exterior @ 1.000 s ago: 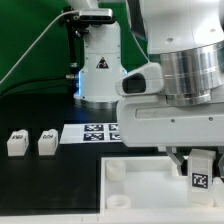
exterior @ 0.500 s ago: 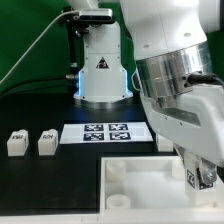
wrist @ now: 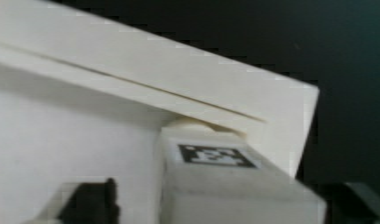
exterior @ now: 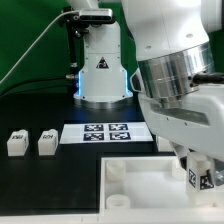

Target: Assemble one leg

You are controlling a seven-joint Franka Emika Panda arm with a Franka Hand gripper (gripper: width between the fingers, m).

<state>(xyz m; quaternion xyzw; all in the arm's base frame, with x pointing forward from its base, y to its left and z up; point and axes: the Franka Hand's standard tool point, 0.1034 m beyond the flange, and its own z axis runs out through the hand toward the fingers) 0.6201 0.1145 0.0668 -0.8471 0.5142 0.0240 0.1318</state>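
Note:
My gripper (exterior: pixel 203 172) is opening around a white leg (exterior: pixel 200 178) with a black-and-white tag, which stands upright at the near right corner of the large white square top (exterior: pixel 130 192). In the wrist view the leg (wrist: pixel 219 175) stands between my dark fingers (wrist: pixel 89 200), its end close to a round corner socket (wrist: pixel 201 127) of the top (wrist: pixel 80 110). Two more legs (exterior: pixel 15 142) (exterior: pixel 47 142) lie on the black table at the exterior view's left.
The marker board (exterior: pixel 105 133) lies on the table behind the top. The arm's white base (exterior: pixel 100 65) stands at the back. A raised corner socket (exterior: pixel 118 170) shows on the top's near left side.
The arm rotated over the top's right corner during the first half second. Since then it has barely moved.

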